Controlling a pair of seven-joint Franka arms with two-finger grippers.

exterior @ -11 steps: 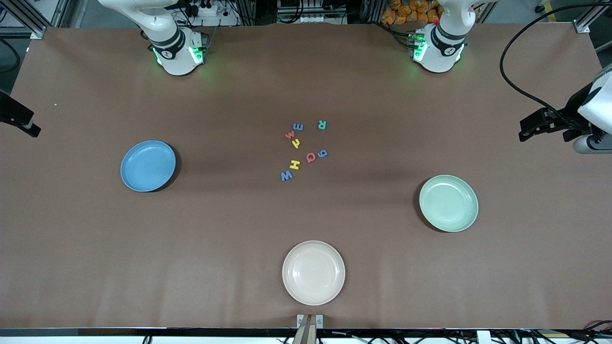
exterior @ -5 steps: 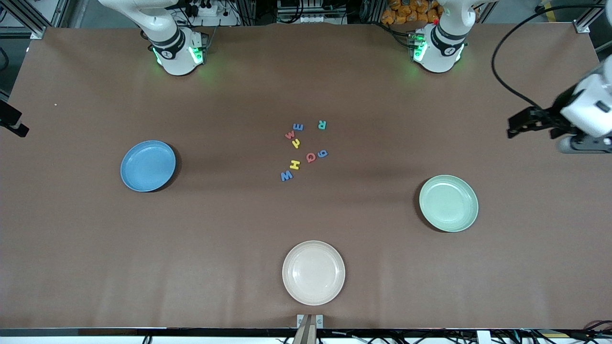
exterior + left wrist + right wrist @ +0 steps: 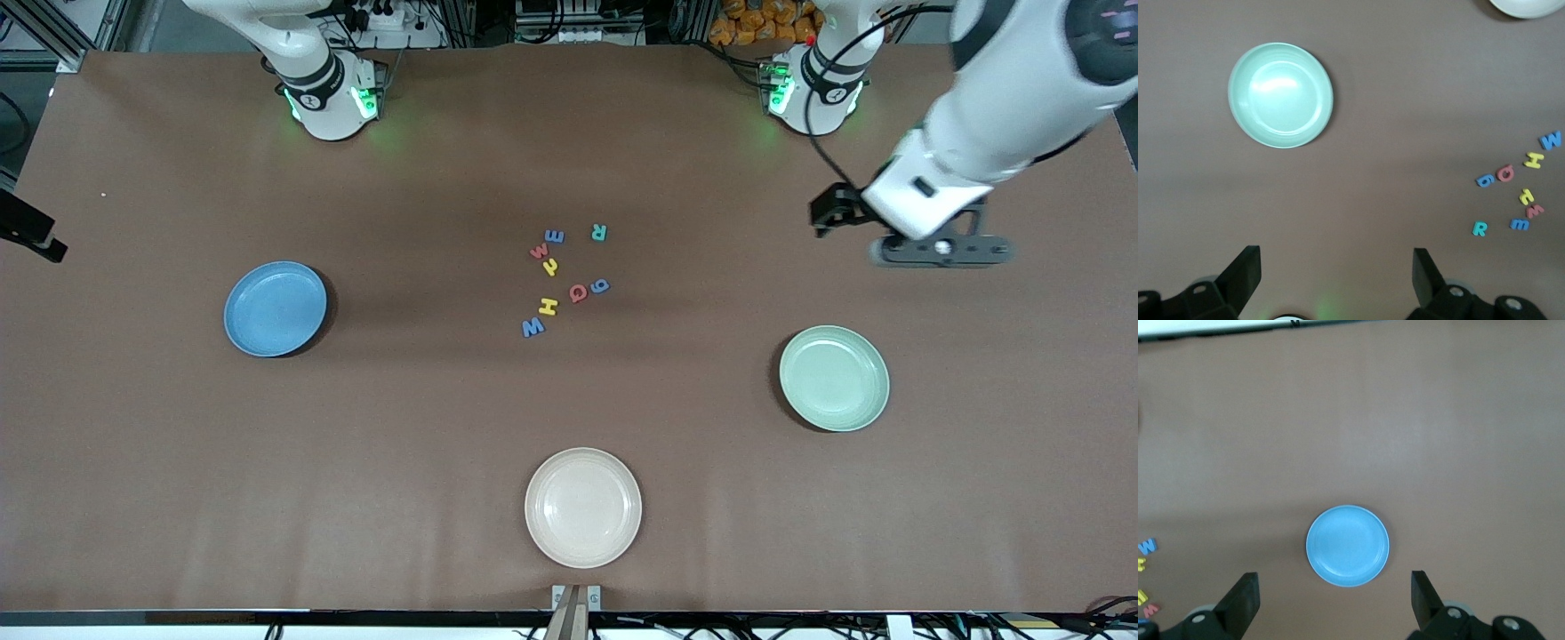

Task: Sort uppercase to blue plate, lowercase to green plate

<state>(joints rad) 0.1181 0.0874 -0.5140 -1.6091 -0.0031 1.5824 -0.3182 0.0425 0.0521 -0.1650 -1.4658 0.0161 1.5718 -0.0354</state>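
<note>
Lying flat: small, probably foam letters [image 3: 564, 280]; round rimmed plates.

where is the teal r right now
In the front view the teal R lies flat on the table, farthest from the camera in the letter cluster, beside the blue m, toward the left arm's end.

The left gripper [image 3: 1337, 280] hangs spread wide over bare brown table [image 3: 1405, 87]. From it, the empty green plate [image 3: 1281, 95] sits at eleven o'clock, foam letters [image 3: 1518, 187] at two o'clock.
</note>
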